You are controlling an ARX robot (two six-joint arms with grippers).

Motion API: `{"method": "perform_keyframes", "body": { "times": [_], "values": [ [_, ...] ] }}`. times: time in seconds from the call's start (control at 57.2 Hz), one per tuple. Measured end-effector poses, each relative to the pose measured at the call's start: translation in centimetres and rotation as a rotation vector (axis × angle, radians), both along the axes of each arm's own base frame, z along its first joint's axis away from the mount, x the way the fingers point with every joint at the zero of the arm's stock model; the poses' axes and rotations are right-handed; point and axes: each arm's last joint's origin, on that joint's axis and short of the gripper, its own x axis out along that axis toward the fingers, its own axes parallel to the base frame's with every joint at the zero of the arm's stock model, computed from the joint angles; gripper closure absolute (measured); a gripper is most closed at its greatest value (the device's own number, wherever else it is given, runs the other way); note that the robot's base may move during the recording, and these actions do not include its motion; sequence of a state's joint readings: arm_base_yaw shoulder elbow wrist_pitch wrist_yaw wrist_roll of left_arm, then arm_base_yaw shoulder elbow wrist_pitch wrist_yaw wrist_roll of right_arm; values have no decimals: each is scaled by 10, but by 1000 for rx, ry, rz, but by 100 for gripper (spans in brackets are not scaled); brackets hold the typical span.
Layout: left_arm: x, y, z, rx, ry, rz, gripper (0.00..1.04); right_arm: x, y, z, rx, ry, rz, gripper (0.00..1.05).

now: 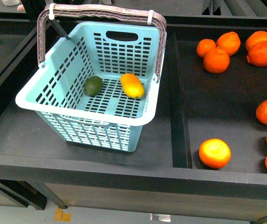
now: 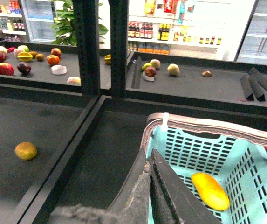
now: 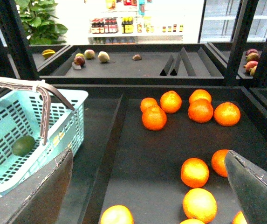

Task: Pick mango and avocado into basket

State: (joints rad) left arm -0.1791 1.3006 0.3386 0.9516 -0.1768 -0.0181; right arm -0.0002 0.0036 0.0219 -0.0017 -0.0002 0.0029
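The turquoise basket (image 1: 84, 114) stands in the left bin with its brown handles up. On its slotted floor the yellow mango (image 1: 132, 85) and the dark green avocado (image 1: 94, 86) lie side by side, a little apart. Neither gripper shows in the front view. My left gripper (image 2: 149, 159) is shut with nothing in it, above the basket's rim (image 2: 170, 131), with the mango (image 2: 210, 190) below and beside it. My right gripper (image 3: 148, 154) is open and empty over the orange bin, to the right of the basket (image 3: 12, 116), in which the avocado (image 3: 23, 145) shows.
Several oranges (image 1: 216, 59) lie in the right bin, one (image 1: 214, 153) near the front edge. A raised divider (image 1: 179, 107) separates the bins. A small yellow-orange fruit (image 2: 26, 150) lies in the bin left of the basket. Far shelves (image 2: 180, 81) hold other fruit.
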Motion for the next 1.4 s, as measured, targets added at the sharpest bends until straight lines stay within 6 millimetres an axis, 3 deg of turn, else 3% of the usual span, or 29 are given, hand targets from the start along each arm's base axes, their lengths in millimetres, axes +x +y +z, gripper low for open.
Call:
{"method": "perform_keyframes", "body": {
  "times": [0.437,0.541,1.397],
  "values": [
    [-61,27,-16,2,0,-10,103,0,0,0,0,0,0,9],
    [-75,36,-28,5,8,1,103,0,0,0,0,0,0,9],
    [-115,36,-19,5,-25,-2,103,0,0,0,0,0,0,9]
  ]
}}
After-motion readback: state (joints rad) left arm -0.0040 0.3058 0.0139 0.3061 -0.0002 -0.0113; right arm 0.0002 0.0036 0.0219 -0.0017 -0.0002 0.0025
